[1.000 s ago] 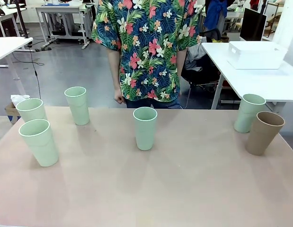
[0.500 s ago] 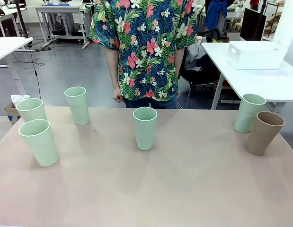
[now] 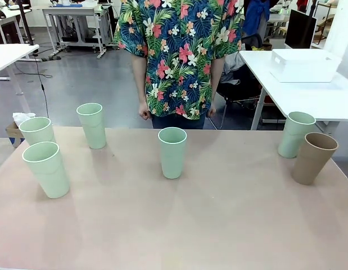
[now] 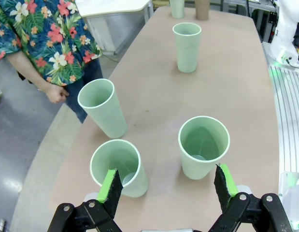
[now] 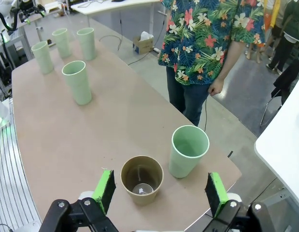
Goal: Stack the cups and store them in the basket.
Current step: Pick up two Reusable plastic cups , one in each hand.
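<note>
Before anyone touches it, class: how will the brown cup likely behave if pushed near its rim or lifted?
The brown cup is tall and narrower at its base, so a rim push would probably tip it. Its matte plastic looks light, stiff and hardly slippery. Tipped, it might roll in a curve.

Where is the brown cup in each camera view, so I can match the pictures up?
Front view: brown cup, upright at the table's right edge.
Left wrist view: brown cup at the top edge, at the table's far end, cropped by the frame.
Right wrist view: brown cup at bottom centre, closest to the camera.
Shared landmark: the mint cup standing next to it in all three.
</note>
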Robot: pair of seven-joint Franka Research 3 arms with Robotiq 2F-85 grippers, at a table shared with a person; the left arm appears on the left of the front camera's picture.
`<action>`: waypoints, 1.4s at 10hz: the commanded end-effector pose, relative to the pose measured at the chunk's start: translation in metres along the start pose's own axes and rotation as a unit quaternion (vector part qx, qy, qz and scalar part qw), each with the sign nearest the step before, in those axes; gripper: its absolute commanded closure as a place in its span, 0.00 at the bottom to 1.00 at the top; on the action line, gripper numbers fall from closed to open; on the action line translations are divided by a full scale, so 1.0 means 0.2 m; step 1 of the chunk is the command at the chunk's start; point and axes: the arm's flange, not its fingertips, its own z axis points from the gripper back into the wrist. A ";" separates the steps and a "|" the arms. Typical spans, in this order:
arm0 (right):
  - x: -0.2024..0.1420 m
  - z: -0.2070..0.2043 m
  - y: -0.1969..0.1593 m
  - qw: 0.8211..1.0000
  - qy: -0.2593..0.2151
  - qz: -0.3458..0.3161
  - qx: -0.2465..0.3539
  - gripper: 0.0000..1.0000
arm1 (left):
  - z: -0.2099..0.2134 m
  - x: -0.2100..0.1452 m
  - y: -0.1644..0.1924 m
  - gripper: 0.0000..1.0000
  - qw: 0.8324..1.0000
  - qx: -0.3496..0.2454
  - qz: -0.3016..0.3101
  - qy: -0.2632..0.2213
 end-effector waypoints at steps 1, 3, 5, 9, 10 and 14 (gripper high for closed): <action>0.02 -0.14 -0.16 1.000 -0.017 0.018 0.011 0.00 | 0.00 -0.02 0.18 0.00 1.000 -0.006 0.016 -0.003; -0.09 -0.25 -0.29 0.994 -0.056 0.030 0.085 0.00 | 0.00 -0.09 0.31 0.00 0.999 -0.042 0.008 -0.018; -0.28 -0.32 -0.37 0.984 -0.109 0.061 0.126 0.00 | 0.00 -0.20 0.42 0.00 0.997 -0.065 -0.002 -0.044; -0.65 -0.48 -0.50 0.970 -0.133 0.068 0.193 0.00 | 0.01 -0.50 0.59 0.00 0.989 -0.063 -0.049 -0.124; -0.76 -0.51 -0.52 0.969 -0.133 0.056 0.202 0.00 | -0.01 -0.57 0.61 0.00 0.985 -0.066 -0.064 -0.144; -0.95 -0.60 -0.50 0.970 -0.129 0.029 0.203 0.00 | -0.14 -0.79 0.67 0.00 0.980 -0.078 -0.060 -0.172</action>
